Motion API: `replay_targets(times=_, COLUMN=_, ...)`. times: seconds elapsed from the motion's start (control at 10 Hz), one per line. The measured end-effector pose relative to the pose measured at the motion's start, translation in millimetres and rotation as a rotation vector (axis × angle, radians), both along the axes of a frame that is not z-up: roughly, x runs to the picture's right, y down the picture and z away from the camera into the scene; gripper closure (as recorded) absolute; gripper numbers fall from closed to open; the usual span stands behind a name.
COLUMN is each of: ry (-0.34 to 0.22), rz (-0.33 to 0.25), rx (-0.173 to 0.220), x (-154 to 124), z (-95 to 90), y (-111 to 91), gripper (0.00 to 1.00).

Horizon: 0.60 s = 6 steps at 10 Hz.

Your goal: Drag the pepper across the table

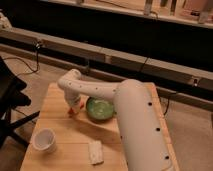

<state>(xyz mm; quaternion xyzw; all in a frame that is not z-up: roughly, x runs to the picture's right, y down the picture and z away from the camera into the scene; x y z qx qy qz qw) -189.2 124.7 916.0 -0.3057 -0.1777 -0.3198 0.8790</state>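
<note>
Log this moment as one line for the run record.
end effector: down at pepper | pepper: on table, left of green bowl | drag: not yet begun

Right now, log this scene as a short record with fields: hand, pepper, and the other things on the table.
hand: down at the table's far-left part, just left of the green bowl
pepper: orange-red, right under the hand, on the table
table: light wooden planks
green bowl: right of the pepper
white cup: near-left corner
white packet: near edge, right of the cup

The gripper (73,105) is down on the desk (60,127) at the pepper (73,111), just left of a green bowl (100,109). A white cup (44,140) stands nearer the front left corner.
</note>
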Motion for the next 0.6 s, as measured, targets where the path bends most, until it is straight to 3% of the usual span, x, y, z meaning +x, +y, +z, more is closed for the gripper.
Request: replay_targets(times=0.6, ry=0.007, rz=0.01, rx=-0.005, x=3.9, z=-5.5, y=-2.3, gripper=1.0)
